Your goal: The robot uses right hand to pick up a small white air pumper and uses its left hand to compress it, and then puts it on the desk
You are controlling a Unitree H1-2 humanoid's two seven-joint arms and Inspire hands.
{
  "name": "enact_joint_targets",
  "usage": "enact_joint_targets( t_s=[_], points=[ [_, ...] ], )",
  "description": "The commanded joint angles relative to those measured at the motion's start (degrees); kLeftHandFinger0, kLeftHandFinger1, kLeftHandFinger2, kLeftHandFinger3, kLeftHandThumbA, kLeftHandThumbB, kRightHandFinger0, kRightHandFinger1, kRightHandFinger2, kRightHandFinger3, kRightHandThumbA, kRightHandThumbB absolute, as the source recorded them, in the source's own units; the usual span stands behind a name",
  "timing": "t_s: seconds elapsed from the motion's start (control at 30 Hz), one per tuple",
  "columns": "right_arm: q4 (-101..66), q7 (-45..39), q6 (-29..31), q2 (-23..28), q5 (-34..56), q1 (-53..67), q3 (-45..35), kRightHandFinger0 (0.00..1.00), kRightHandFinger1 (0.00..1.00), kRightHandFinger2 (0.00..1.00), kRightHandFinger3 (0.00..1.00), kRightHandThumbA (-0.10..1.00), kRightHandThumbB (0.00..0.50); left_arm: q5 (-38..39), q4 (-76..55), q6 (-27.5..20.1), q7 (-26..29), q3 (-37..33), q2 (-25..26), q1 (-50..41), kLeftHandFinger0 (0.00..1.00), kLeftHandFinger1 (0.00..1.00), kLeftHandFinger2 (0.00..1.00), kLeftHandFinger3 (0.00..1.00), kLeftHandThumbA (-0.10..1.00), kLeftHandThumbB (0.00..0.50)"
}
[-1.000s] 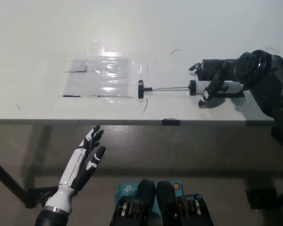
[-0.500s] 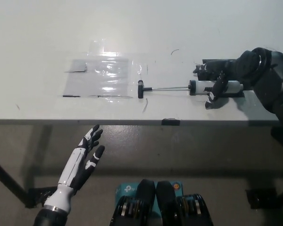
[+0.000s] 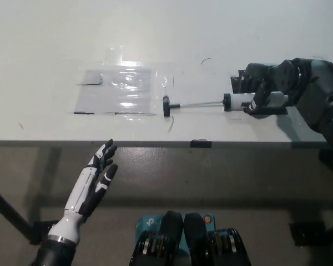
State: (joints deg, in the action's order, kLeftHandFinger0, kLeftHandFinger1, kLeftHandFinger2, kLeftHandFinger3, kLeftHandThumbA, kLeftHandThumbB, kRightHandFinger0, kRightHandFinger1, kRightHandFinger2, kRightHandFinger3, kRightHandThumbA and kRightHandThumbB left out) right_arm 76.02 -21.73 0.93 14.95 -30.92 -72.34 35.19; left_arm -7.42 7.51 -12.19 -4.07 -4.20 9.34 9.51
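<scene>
head view: we find the air pumper (image 3: 233, 102) lying on the white table (image 3: 44, 55), rod drawn out toward a clear plastic sheet (image 3: 119, 91). the black right robot hand (image 3: 259, 88) is curled around its white barrel. the white left robot hand (image 3: 94, 180) hangs spread below the table edge.

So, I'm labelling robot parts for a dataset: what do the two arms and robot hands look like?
The left robot hand is white with black fingertips and dark palm patches, on a slim white forearm. The right robot hand and its bulky arm are black all over.
</scene>
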Motion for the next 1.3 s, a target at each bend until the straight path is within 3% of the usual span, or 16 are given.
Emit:
enact_joint_targets(
  t_s=[0.0,0.1,0.2,0.4,0.53,0.77,0.9,0.93,0.97,1.03,1.07,1.1,1.13,1.2,1.23,1.27],
  points=[
    [-0.1,4.3,0.7,1.1,-0.7,-2.7,-0.9,0.32,0.77,1.00,0.40,-0.10,0.140,0.5,-1.8,-0.4,-0.4,0.8,1.0,1.5,1.00,1.00,1.00,1.00,0.95,0.252],
    [0.1,4.7,1.0,1.4,-0.4,-2.4,-1.3,0.22,0.77,1.00,0.85,-0.10,0.167,0.6,-1.7,-0.7,-0.5,1.0,1.0,1.6,1.00,1.00,1.00,1.00,0.95,0.243],
    [0.3,4.8,1.9,1.9,-0.1,-2.2,-1.7,0.18,0.69,0.99,0.98,-0.10,0.175,0.3,-1.8,-0.7,-0.4,1.1,1.2,1.8,1.00,1.00,1.00,1.00,0.96,0.239],
    [-0.4,4.4,2.5,2.8,1.1,-1.7,-3.8,0.16,0.66,0.96,0.96,-0.10,0.192,0.1,-1.5,-0.9,-0.4,1.2,1.3,2.0,1.00,1.00,1.00,1.00,0.97,0.234],
    [-1.1,1.6,2.7,3.5,4.5,-1.6,-8.0,0.16,0.67,0.97,0.91,-0.10,0.156,-0.1,-1.3,-1.0,-0.3,1.3,1.5,2.5,1.00,1.00,1.00,1.00,0.99,0.228],
    [-1.4,-1.3,0.3,4.0,6.3,-2.1,-12.7,0.27,0.66,0.96,1.00,-0.10,0.157,0.2,-0.9,-1.3,-0.3,1.4,1.6,2.9,1.00,1.00,1.00,1.00,1.00,0.226],
    [-2.0,-1.0,-0.4,3.9,5.8,-1.4,-13.0,0.25,0.64,0.95,1.00,-0.10,0.162,0.2,-1.0,-1.2,-0.3,1.4,1.6,2.5,1.00,1.00,1.00,1.00,1.00,0.237],
    [-1.8,0.4,0.1,3.7,5.2,-1.3,-12.6,0.25,0.63,0.96,1.00,-0.10,0.189,0.3,-1.2,-1.2,-0.4,1.5,1.7,2.4,1.00,1.00,1.00,1.00,1.00,0.238],
    [-1.8,1.9,0.3,3.6,4.9,-1.2,-12.6,0.29,0.71,1.00,0.98,0.06,0.213,0.3,-1.3,-1.0,-0.4,1.4,1.6,2.4,1.00,1.00,1.00,1.00,1.00,0.235],
    [-1.2,3.1,-0.1,3.1,5.6,-1.7,-13.4,0.61,0.89,1.00,1.00,0.37,0.266,0.3,-1.3,-1.2,-0.5,1.4,1.6,2.3,1.00,1.00,1.00,1.00,1.00,0.227],
    [-1.1,2.9,-0.3,3.1,5.9,-1.8,-13.6,0.61,0.80,0.90,1.00,0.43,0.287,0.3,-1.3,-1.2,-0.5,1.4,1.6,2.4,1.00,1.00,1.00,1.00,1.00,0.227],
    [-0.6,-0.4,-0.9,3.0,7.3,-2.6,-14.7,0.88,1.00,1.00,1.00,0.56,0.344,0.0,-1.2,-1.4,-0.4,1.3,1.7,2.4,1.00,1.00,1.00,1.00,1.00,0.226],
    [-0.3,-1.8,-1.4,2.5,6.4,-3.1,-13.7,1.00,1.00,1.00,1.00,0.65,0.394,0.1,-1.6,-1.5,-0.3,1.2,1.5,1.5,1.00,1.00,1.00,1.00,1.00,0.229],
    [-0.4,0.1,-0.7,1.8,3.3,-3.8,-10.9,1.00,1.00,1.00,1.00,0.83,0.469,0.1,-1.9,-1.3,-0.3,1.2,1.4,1.3,1.00,1.00,1.00,1.00,1.00,0.234],
    [0.0,0.7,-0.6,1.1,2.3,-4.7,-9.9,1.00,1.00,1.00,1.00,0.94,0.480,-0.2,-1.8,-1.3,-0.2,1.2,1.5,1.5,1.00,1.00,1.00,1.00,1.00,0.238],
    [0.1,1.0,-0.6,0.9,2.1,-5.0,-9.3,1.00,1.00,1.00,1.00,0.95,0.480,-0.3,-1.8,-1.2,-0.2,1.2,1.5,1.6,1.00,1.00,1.00,1.00,1.00,0.239]
  ],
)
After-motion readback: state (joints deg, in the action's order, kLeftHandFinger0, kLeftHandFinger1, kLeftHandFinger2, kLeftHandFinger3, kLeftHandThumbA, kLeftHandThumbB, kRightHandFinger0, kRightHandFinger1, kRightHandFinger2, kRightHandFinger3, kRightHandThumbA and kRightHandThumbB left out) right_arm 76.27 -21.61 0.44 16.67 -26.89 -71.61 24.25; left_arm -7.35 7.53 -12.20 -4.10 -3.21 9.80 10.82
